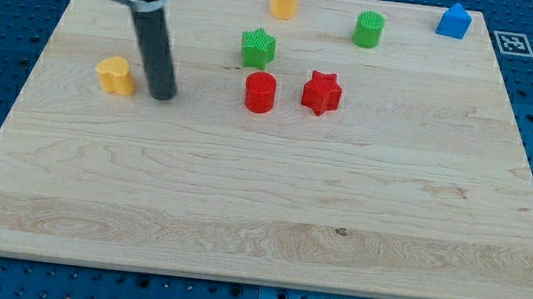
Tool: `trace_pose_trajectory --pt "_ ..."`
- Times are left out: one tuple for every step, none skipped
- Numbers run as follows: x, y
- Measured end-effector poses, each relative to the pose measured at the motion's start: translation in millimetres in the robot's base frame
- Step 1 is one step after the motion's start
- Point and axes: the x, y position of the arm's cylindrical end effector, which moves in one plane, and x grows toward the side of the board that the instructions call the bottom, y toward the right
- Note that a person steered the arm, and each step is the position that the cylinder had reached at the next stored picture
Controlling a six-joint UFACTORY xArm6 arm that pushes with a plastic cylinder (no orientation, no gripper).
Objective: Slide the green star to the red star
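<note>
The green star [257,48] sits on the wooden board [259,219] in the upper middle of the view. The red star [321,92] lies to its lower right, a short gap apart. A red cylinder [260,92] stands just below the green star and left of the red star. My tip [162,94] rests on the board well to the left of the green star, next to a yellow block [115,76] on its left. The tip touches no block that I can make out.
A yellow hexagonal block [283,1] sits near the view's top edge. A green cylinder [368,29] stands to the upper right of the red star. A blue block [453,21] is at the top right corner.
</note>
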Motion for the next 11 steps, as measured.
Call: trace_pose_trajectory --pt "-4 32" --pt "-4 33" --pt "-4 33" --pt "-9 33" --pt "-32 33" --pt "-67 47" --pt "-81 63" --pt "-97 79" --pt "-107 106" --pt "-114 141" --pt "-113 170"
